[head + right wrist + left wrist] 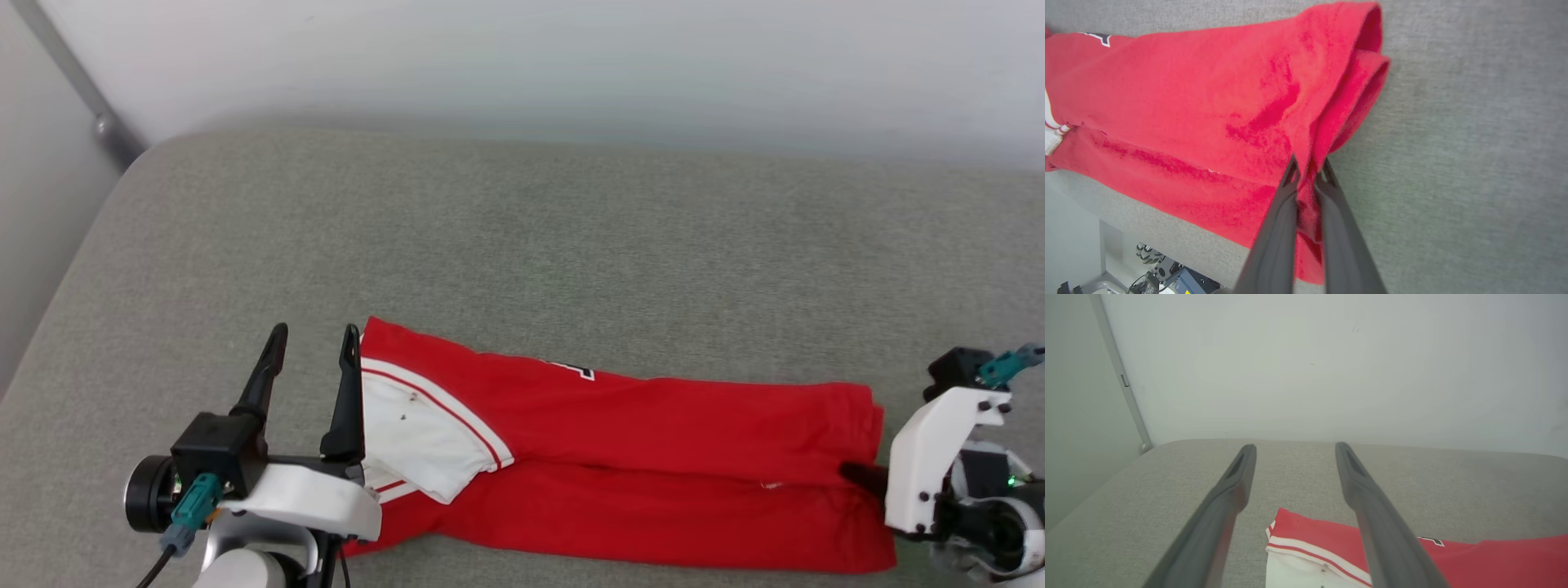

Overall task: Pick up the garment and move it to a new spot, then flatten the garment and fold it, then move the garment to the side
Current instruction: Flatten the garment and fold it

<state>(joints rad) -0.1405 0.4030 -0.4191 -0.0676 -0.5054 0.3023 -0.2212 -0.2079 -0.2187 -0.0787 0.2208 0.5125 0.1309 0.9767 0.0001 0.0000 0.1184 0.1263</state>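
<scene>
You have the soft red jersey (653, 441) lying folded into a long strip on the grey woven cushion (522, 237), your right gripper (1308, 165) pinching its rumpled end, your left gripper (314, 331) spread wide beside the white sleeve (416, 441).

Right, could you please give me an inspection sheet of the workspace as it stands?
Surface: grey fabric cushion, smooth.
Job's things: garment folded into a long strip, white sleeve on top at its left end.
Clutter: nothing seen.
End effectors: left end effector open, by the sleeve end, holding nothing; right end effector shut on the garment's right end.
Cables: teal-plugged cable at the left wrist.
Surroundings: pale wall, grey rail at left.
</scene>
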